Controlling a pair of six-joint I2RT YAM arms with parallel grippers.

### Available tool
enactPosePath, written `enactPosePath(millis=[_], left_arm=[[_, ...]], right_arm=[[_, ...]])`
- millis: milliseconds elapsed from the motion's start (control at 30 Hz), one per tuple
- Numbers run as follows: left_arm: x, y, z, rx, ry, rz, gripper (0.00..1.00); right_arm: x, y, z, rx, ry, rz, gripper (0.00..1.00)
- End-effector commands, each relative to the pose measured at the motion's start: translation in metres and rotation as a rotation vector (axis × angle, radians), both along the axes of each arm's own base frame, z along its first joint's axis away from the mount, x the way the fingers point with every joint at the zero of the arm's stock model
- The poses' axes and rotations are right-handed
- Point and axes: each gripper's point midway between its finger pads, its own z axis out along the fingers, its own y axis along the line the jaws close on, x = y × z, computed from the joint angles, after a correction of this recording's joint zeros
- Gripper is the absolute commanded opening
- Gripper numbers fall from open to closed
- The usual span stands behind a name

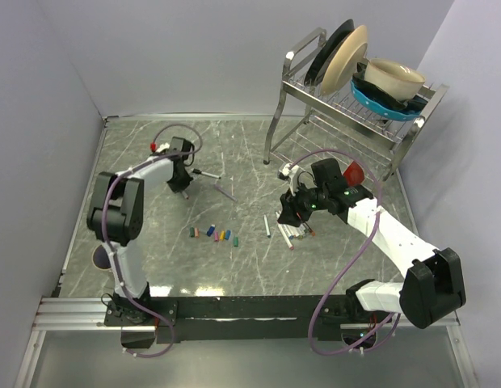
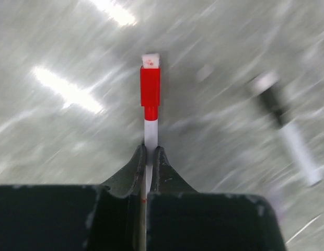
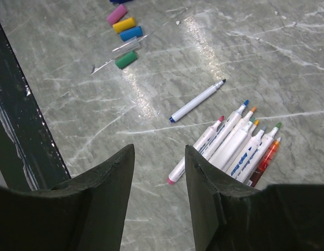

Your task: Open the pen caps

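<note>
The left jaws are clamped on the white barrel [image 2: 151, 130] of a marker, its red cap [image 2: 150, 86] seated on the end at 12 o'clock from them. A black-capped pen [image 2: 287, 130] lies blurred at 2 o'clock. The right jaws stand half apart, holding nothing, above the table [image 1: 153, 259]. Uncapped pens [image 3: 235, 144] lie bunched at 4 o'clock, and loose caps [image 3: 125, 34] at 11 o'clock.
</note>
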Motion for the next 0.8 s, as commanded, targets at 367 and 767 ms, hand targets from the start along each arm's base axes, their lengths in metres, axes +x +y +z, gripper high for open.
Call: enactPosePath(millis=[367,767], left_arm=[[-0.119,-0.132,0.17,-0.666,-0.783,-0.619,0.01],[-0.179,-0.202,0.229,-0.926,-0.99,-0.654,0.01]], right_arm=[[-0.024,0.028,0.042,0.215,-0.058,0.19,0.53],[-0.05,0.051,0.05,0.453,0.16,0.221,0.63]])
